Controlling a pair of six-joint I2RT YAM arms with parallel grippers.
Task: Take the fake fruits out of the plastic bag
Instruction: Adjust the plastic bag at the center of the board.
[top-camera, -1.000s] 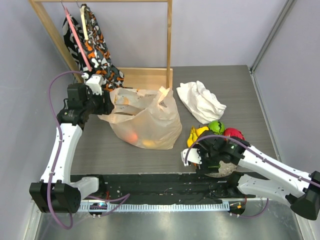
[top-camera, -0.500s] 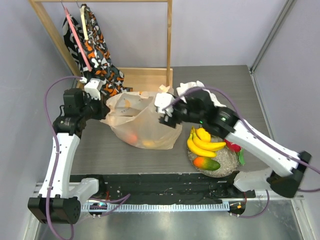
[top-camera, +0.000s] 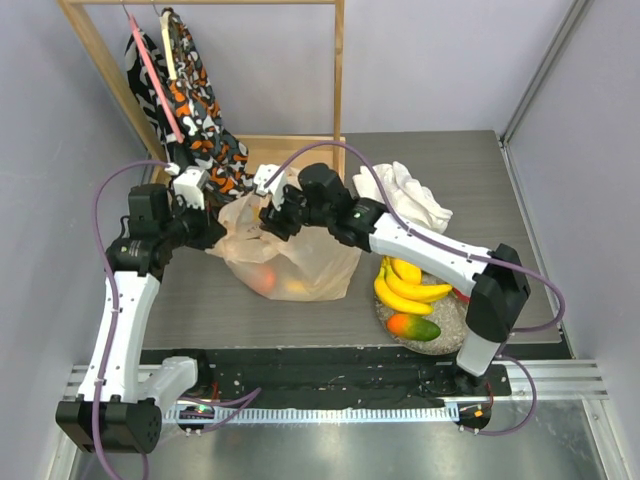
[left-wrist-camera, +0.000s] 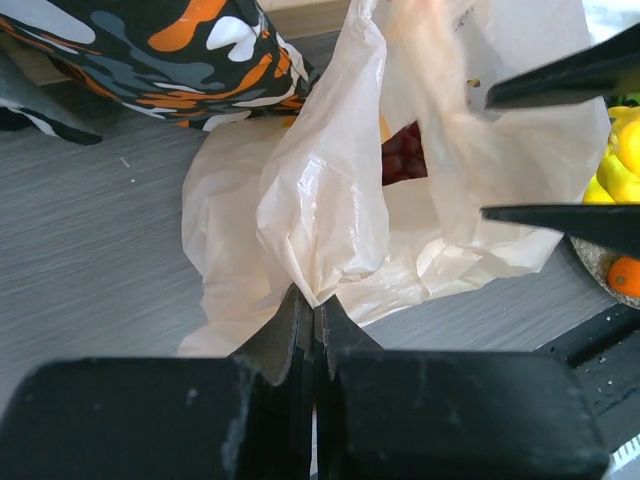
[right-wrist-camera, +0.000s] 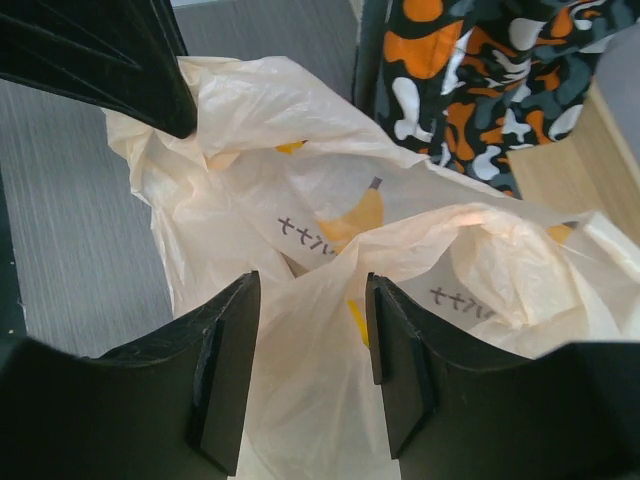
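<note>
since 1 second back the left gripper (top-camera: 213, 236) has snapped shut on the left lip of the plastic bag (top-camera: 310, 250). the right arm has swung from the dish at the near right all the way over to the bag's mouth.

starting on the left: in the left wrist view the 2 fingers are pressed together with a pinch of thin peach film caught between them, so that lip is lifted and held. behind hangs the patterned fabric (top-camera: 200, 110) on the wooden rack (top-camera: 340, 60).

into the middle now. the bag sits slumped on the table (top-camera: 200, 290), and there are fake fruits left in it. an orange round (top-camera: 262, 276) and a yellow round (top-camera: 297, 287) glow through the near wall, and dark grapes (left-wrist-camera: 405, 155) show down the opening.

right gripper (top-camera: 270, 220) next, hovering at the bag's far rim with its jaws apart. the right wrist view shows a raised fold of film standing between the fingers, not squeezed as far as i can see.

here's the relation that matters: the mouth stretches left to right between the 2 grippers. the fruit lies below the right fingertips and nearer the bases than they are. the right arm is the free one, so i'd judge it's the one to go in.

further right, the banana bunch (top-camera: 408, 285) and mango (top-camera: 412, 327) are already out in the dish (top-camera: 455, 318), with the white cloth (top-camera: 405, 200) behind them.
</note>
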